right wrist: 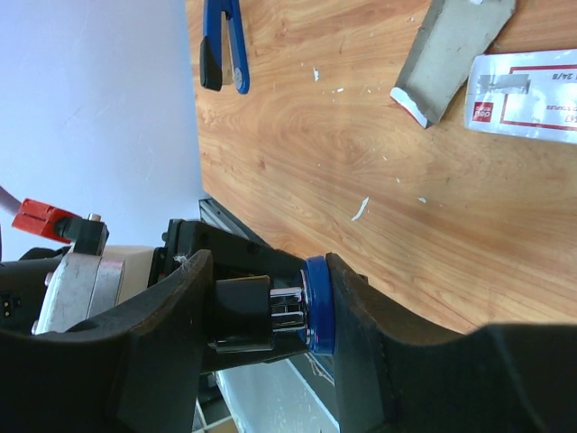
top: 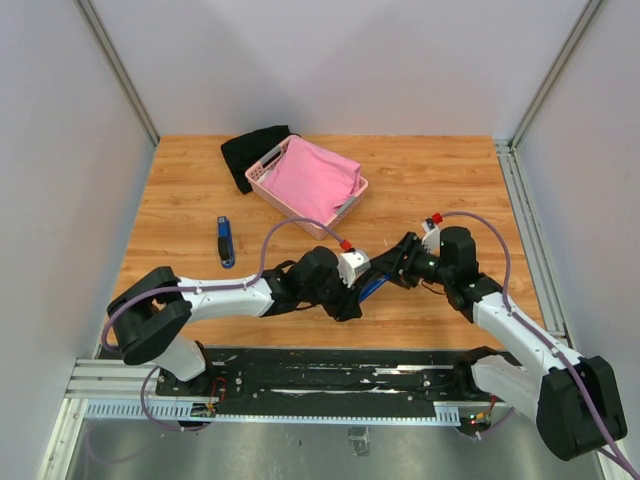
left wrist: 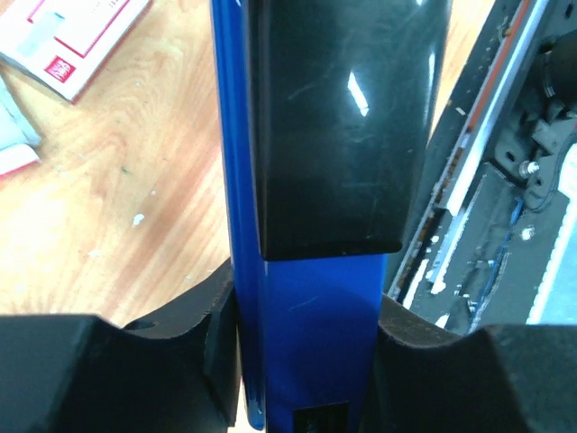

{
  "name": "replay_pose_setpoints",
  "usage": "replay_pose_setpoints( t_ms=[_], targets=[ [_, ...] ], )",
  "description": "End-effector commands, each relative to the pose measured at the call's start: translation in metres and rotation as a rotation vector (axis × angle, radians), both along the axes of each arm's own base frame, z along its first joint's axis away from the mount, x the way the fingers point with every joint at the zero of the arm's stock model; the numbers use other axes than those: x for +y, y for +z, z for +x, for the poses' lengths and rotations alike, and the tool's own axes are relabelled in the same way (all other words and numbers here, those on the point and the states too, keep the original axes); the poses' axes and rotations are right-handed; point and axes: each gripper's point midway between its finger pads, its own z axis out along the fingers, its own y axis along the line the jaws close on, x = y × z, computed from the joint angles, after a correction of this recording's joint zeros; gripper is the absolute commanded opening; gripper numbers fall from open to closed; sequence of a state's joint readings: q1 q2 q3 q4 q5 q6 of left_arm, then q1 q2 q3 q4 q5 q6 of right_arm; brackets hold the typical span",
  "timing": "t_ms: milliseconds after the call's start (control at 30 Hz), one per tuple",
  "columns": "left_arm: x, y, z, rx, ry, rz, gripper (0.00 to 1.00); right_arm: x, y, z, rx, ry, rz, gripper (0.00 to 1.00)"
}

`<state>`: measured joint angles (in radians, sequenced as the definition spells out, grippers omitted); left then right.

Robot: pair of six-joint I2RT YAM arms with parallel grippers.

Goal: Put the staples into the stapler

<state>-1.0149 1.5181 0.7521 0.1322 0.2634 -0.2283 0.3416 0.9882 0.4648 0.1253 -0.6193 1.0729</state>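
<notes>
The left fingers (left wrist: pixel 135 370) and the right fingers (right wrist: pixel 388 352) both squeeze the blue stapler (left wrist: pixel 311 343), so hold it steady and open its black top (left wrist: pixel 343 135) slowly before fetching the staples (right wrist: pixel 451 50).

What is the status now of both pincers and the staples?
Left pincer shut on stapler. Right pincer shut on its end. Staples lie on carton, not yet loaded. Nothing blocks them.

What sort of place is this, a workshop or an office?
Probably a robotics test booth: plain walls box in a wooden table, and a left arm and a right arm are bolted to a metal rail at its edge.
</notes>
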Motion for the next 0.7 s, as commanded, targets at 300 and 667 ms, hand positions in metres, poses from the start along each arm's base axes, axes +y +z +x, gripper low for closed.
replay_pose_setpoints(
  t_ms=[300, 667],
  targets=[
    [-0.015, 0.027, -0.010, -0.001, -0.067, -0.100, 0.00, 0.006, 0.011, -0.006, -0.029, 0.095, 0.005, 0.44],
    [-0.018, 0.032, -0.008, -0.014, -0.070, -0.108, 0.00, 0.014, 0.005, -0.013, 0.000, 0.151, 0.008, 0.80]
  ],
)
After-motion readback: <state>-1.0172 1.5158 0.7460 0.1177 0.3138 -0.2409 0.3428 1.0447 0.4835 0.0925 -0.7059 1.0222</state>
